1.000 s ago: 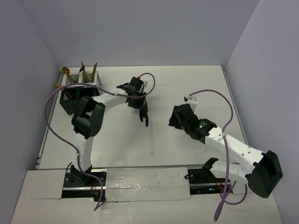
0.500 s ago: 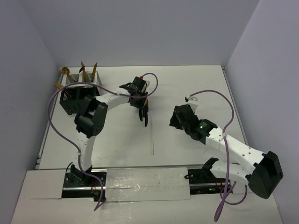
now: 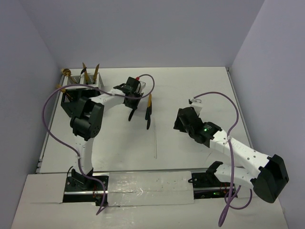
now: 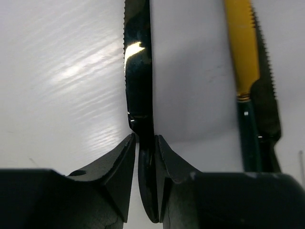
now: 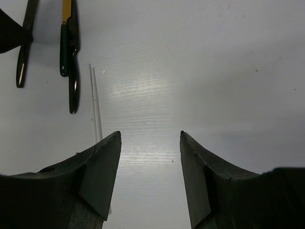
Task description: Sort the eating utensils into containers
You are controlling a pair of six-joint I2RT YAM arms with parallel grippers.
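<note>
At upper left of the top view, several utensils [image 3: 96, 71] were already stood in the caddy [image 3: 69, 102]. Toward the middle, a dark knife [image 4: 139, 71] was clenched by the left gripper [image 4: 145, 143]. Just beside it, a gold-bladed knife [image 4: 243, 47] and a second dark knife [image 4: 268, 109] were yet to be sorted. At right, the right gripper [image 5: 150, 138] was held spread and empty.

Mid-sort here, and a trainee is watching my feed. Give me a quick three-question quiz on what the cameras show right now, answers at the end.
1. What are the left gripper jaws clamped on?
A. a dark knife
B. a gold fork
C. a spoon
2. True or false: the right gripper is open, with only bare table between its jaws.
3. In the left wrist view, which utensil lies just right of the held one?

Key: 1 A. 2 True. 3 The gold-bladed knife with a green handle.
</note>
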